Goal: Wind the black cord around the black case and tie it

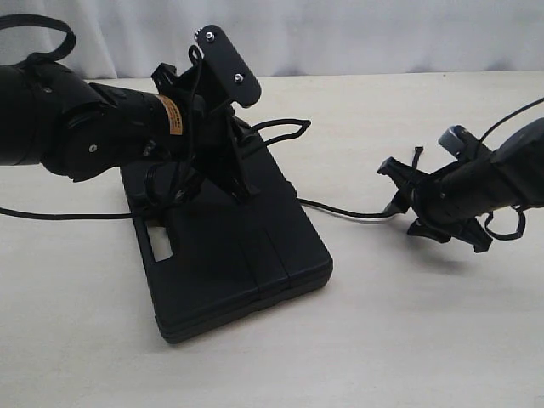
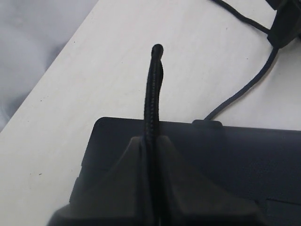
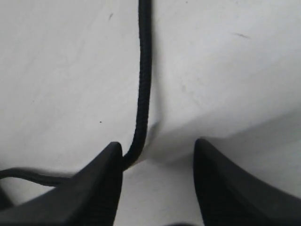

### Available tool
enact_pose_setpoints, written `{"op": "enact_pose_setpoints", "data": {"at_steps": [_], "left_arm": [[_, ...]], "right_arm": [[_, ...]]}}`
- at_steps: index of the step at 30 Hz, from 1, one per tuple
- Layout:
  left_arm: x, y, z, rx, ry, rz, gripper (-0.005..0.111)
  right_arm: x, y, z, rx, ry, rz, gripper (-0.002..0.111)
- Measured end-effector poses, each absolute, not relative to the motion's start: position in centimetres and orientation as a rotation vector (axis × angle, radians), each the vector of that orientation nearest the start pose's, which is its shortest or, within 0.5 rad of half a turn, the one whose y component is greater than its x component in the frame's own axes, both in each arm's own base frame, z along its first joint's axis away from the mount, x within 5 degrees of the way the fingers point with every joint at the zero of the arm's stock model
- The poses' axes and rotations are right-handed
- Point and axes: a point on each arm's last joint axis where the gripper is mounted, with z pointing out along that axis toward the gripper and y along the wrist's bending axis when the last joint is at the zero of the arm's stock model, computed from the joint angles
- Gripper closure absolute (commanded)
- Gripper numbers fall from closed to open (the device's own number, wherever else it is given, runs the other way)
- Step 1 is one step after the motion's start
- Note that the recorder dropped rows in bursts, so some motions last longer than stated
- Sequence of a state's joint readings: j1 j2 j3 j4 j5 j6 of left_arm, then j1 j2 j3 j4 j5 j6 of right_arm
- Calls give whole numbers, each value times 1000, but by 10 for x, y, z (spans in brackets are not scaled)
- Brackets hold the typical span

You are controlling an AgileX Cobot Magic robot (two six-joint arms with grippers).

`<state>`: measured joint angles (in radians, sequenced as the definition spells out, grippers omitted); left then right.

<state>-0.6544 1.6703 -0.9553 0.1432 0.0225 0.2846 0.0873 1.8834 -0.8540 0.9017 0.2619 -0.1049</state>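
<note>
The case [image 1: 229,272] lies flat on the bench [image 1: 425,340]; my left fingers [image 2: 113,188] pinch the cord [image 2: 153,94] end above it, right fingers [image 3: 94,188] gape around its slack. Wrapping looks barely begun; next, right must close on it

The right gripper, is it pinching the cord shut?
No, the right gripper is open, the black cord lying against just one finger.

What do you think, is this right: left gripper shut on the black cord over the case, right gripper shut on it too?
Not the right gripper: the right wrist view shows it open. The left gripper is shut on the black cord over the black case.
</note>
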Motion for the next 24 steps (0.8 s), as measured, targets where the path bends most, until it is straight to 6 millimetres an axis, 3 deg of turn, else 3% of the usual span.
{"op": "enact_pose_setpoints", "data": {"at_steps": [14, 17, 21, 24], "left_arm": [[282, -216, 216, 1144, 1907, -121, 107], [282, -216, 216, 1144, 1907, -121, 107], [282, -216, 216, 1144, 1907, -121, 107], [282, -216, 216, 1144, 1907, -121, 107]], "right_arm": [[351, 50, 101, 846, 2599, 555, 63], [352, 51, 93, 832, 2619, 544, 76], [355, 50, 86, 773, 2641, 526, 102], [360, 51, 83, 682, 2654, 512, 104]]}}
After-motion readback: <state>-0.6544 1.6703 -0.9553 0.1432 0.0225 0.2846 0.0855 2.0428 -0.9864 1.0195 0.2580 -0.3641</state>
